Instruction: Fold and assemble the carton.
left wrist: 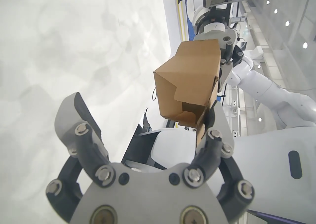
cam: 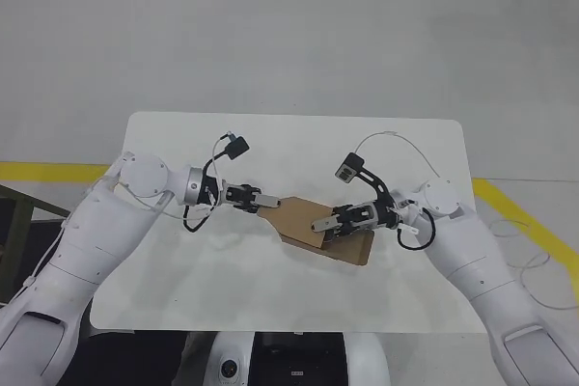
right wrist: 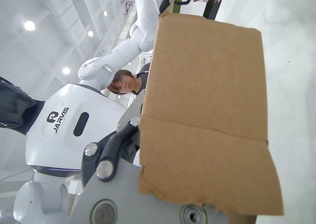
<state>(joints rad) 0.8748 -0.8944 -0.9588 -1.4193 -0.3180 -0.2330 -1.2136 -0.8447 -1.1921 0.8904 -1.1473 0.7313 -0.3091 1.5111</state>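
Watching this from my remote station, here's where things sit. The white rounded-corner table (cam: 174, 280) takes up most of the top view. The brown corrugated cardboard carton (cam: 304, 217) is around the middle of it, a bit toward the robot's right side, stretched between the two arms. It's lifted clear off the tabletop.

It's popped open into a box-shaped tube. In the left wrist view the end facing that camera is open, so I can see inside, with the short flaps only partly folded in. In the right wrist view a flat side panel with a crease across it sits right in front of the lens.

The right gripper (cam: 326, 224) is at the carton's far end, on top of it in the top view. Cardboard covers most of it in its own camera, but it's clamping the carton.

The left gripper (left wrist: 145, 101) is spread wide and isn't pinching anything. One of its fingers (left wrist: 218, 123) lies against the pointed end flap (cam: 285, 206) that sticks out toward it, and the other finger hangs apart from the cardboard over the table.
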